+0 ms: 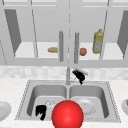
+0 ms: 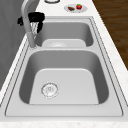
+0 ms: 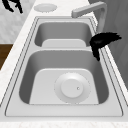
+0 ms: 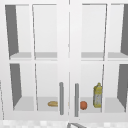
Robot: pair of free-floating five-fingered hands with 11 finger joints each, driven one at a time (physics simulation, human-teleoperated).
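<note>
My right hand rests relaxed and spread on the stiff, slick faucet handle; I'd judge its free end gives the best hold.

No readable text, labels, brands, numbers or signs anywhere. Bottle in wall cabinet: label area plain greyish blur, nothing legible. Sink, faucet, plates: unmarked.

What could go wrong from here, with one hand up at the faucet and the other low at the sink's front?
The right hand sits close against the faucet; a careless move might knock the spout sideways. The plate lies in the basin below it, so a downward reach may strike it. The left hand hangs near the sink's front rim and might clip it.
</note>
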